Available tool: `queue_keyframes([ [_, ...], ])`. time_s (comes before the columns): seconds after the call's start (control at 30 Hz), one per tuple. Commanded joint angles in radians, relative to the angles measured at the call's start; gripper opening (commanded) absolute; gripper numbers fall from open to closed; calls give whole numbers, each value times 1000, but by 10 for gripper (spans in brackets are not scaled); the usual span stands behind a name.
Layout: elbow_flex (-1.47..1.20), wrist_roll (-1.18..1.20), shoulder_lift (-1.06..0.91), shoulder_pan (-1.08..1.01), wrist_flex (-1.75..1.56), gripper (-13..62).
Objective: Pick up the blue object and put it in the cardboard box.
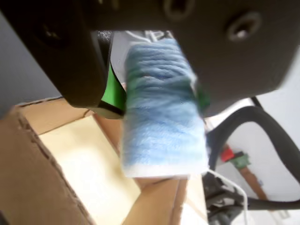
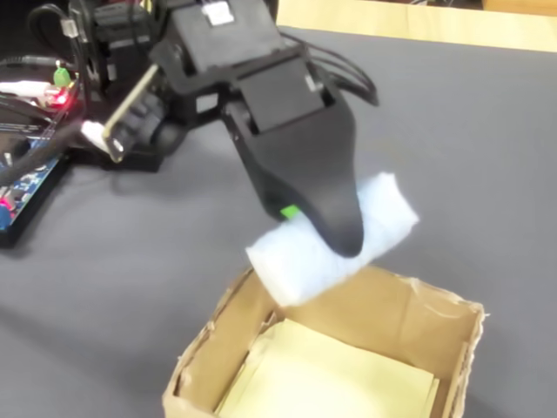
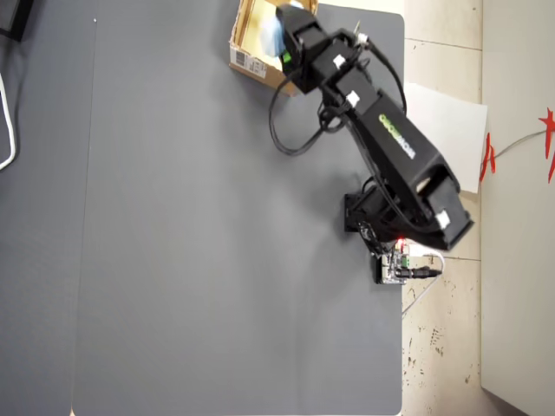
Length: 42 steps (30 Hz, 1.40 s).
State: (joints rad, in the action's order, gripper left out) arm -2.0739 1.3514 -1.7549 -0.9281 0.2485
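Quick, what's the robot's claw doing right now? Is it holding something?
Gripper: closed on the blue object, its jaws holding it just above the cardboard box.

Pale light-blue blue object [image 1: 161,112], ribbed with darker blue streaks, whitish at its end. Tan-brown cardboard box [image 2: 418,318], lighter yellowish inside, white printed label on one outer side in the overhead view. Black tool [image 2: 335,222] with small bright-green marks. Dark grey surface [image 3: 199,260]. Green lettering on the black arm [image 3: 395,139].
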Motion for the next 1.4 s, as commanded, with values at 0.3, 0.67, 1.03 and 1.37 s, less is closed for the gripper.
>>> queue_keyframes([
  [0.3,5,176,-95,12,-32,317],
  [0.67,-267,370,-348,229,-221,337],
  [1.03,-537,403,-612,594,-250,341],
  [1.37,-706,399,-614,792,-253,344],
])
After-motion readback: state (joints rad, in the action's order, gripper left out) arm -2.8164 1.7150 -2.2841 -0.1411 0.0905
